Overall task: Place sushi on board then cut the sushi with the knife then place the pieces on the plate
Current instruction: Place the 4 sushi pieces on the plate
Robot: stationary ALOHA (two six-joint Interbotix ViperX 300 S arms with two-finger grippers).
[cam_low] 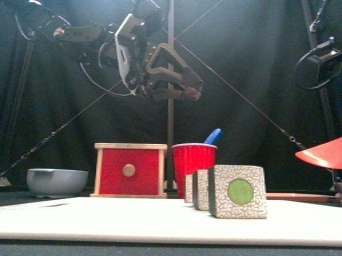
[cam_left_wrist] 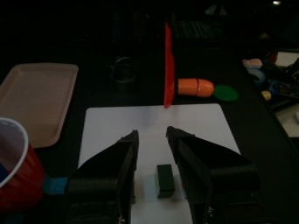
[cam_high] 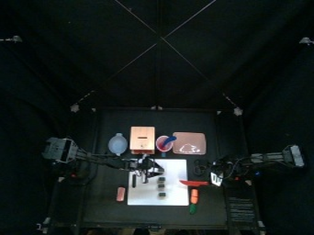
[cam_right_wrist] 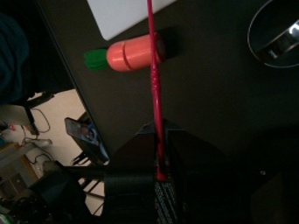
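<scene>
Green sushi blocks (cam_low: 238, 190) stand on the white board (cam_low: 107, 220), red knife (cam_left_wrist: 167, 66) held beside it.

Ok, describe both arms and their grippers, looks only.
The left arm and right arm are black, jointed, with looping dark cables. The left gripper has two broad, angular black jaws, grey from outside, under a pale cross-plate. The right gripper looks black too.

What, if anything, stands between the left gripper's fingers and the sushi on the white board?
Nothing visible. The left gripper hangs open above the sushi, with only bare white board around it. The red knife, held in the right gripper, stands clear, off to the right arm's side.
</scene>
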